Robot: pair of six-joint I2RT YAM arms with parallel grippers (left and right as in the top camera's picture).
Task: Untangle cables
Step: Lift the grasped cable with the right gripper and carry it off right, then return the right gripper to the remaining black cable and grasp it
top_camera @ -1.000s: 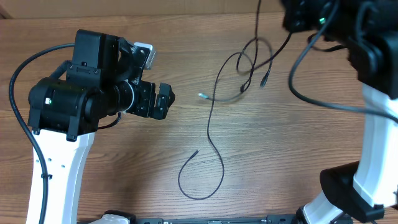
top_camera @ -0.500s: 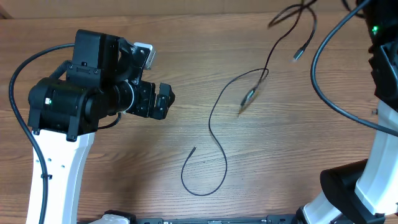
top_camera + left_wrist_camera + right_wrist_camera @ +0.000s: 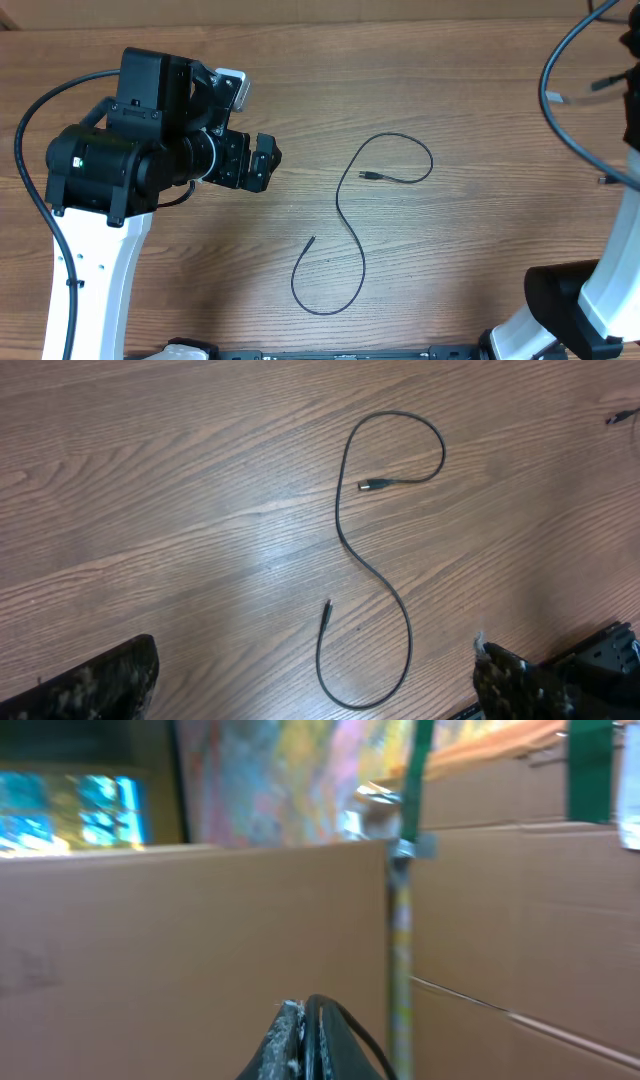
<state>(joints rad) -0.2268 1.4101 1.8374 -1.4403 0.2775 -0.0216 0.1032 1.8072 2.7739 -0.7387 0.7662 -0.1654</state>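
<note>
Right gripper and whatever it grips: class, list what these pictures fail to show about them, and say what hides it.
Black right gripper: outside the overhead frame; only shut fingertips show, right wrist view.
Thin black cord leaving them: cut by that view's bottom edge; number of cords unclear.
Small dark plug end: blurred at the overhead's right edge; any tangle unreadable.

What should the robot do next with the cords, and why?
Probably lower the right gripper and lay its cord on bare table, away from the cable. That gripper is shut on a thin black cord, while the cable lies alone in an S shape, so they look separated.
</note>
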